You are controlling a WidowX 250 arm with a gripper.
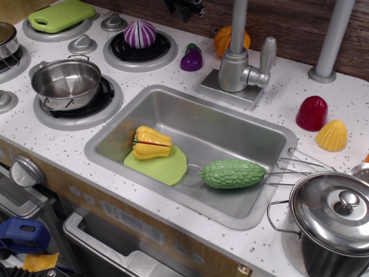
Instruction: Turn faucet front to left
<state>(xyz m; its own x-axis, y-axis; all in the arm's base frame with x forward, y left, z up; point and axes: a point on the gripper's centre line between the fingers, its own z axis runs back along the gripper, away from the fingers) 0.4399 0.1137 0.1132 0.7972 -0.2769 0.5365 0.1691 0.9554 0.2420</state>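
We see the matte silver-grey toy faucet (pixel 237 68) standing on its square base plate at the back rim of the steel sink (pixel 271 138), its paddle lever pointing up, its pipe rising out of view. Well left of it, at the top edge, only the black gripper (pixel 185 7) tip shows; we cannot tell how its jaws stand. A purple toy eggplant (pixel 191 59) lies on the speckled white tabletop (pixel 277 98) between them

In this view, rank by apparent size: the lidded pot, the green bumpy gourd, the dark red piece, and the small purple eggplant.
Largest to smallest:
1. lidded pot, though it sits nearest the camera
2. green gourd
3. dark red piece
4. purple eggplant, though it sits farthest back
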